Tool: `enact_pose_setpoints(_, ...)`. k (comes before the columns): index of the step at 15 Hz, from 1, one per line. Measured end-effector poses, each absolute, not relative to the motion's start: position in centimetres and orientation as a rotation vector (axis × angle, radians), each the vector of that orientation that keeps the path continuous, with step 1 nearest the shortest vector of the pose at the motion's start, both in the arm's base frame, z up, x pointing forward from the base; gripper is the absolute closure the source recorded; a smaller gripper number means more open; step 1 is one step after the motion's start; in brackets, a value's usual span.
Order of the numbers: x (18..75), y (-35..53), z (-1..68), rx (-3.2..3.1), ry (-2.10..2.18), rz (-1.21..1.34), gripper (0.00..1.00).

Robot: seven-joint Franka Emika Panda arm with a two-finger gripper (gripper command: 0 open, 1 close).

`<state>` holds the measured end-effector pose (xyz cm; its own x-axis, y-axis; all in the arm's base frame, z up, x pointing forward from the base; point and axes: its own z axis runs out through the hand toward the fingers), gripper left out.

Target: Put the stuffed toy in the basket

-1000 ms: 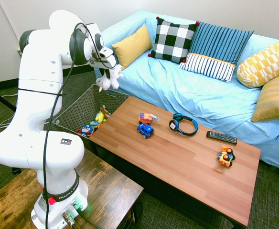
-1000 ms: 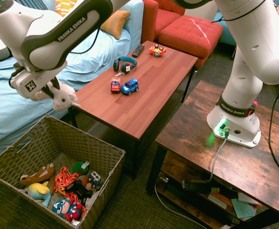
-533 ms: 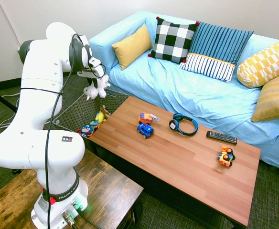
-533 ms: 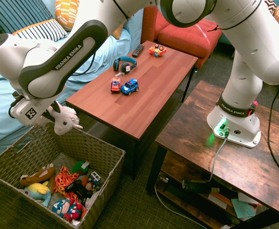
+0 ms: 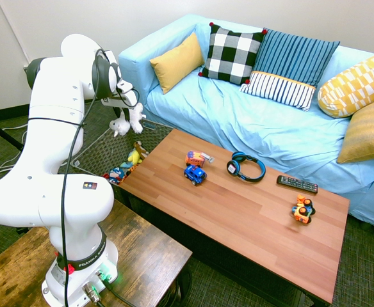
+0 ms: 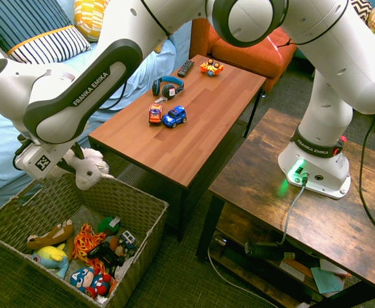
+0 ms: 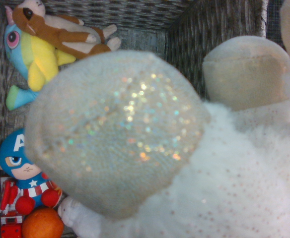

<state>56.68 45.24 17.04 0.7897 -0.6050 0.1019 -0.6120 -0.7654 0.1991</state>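
Both exterior views bright and evenly lit, diffuse room light, soft weak shadows only. Mild glare sheen on the wooden table (image 5: 251,211) top, strongest in the second exterior view toward its far end. Wide-angle bowing at frame edges in both. White arm close to the lens is near blown out. Wrist view: stuffed toy (image 7: 194,163) fills most of it, badly out of focus with glitter speckle; basket (image 7: 135,15) weave behind is sharper but dim.
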Motion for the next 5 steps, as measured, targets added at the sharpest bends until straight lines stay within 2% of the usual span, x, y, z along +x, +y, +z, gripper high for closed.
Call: enact_pose_setpoints(5,57.44,44.84,17.9,2.735,-0.978,0.03,0.0)
